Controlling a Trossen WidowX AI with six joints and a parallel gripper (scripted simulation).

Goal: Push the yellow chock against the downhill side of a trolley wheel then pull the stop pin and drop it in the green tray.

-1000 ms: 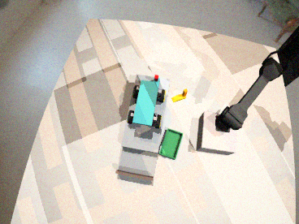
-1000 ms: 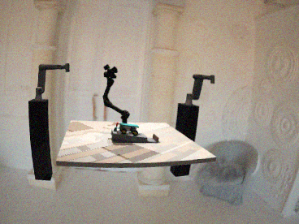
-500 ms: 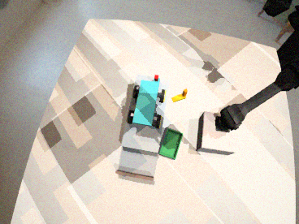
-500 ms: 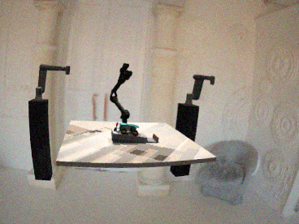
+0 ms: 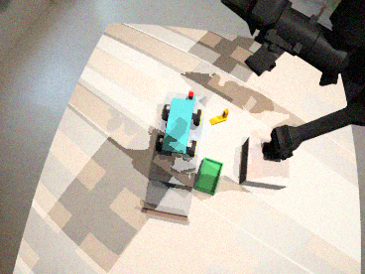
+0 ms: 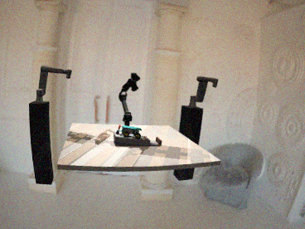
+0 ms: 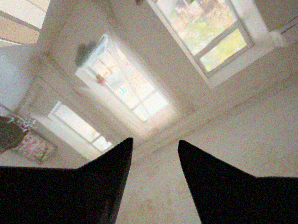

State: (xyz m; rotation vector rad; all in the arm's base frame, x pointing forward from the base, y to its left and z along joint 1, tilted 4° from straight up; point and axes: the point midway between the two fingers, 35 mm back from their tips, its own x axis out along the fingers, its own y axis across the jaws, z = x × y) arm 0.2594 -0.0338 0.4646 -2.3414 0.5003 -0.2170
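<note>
The turquoise trolley stands on the grey ramp. The red-headed stop pin stands at the trolley's uphill end. The yellow chock with its orange handle lies on the table beside the ramp, apart from the wheels; its black base cannot be made out. The green tray is empty, beside the lower part of the ramp. My gripper is partly open with nothing between its fingers. It is raised high above the table, away from the trolley, chock and pin.
My arm's base stands on a pale block to the right of the tray in the top view. A reddish-brown end bar crosses the ramp's low end. Two other arms on black pedestals stand beyond the table.
</note>
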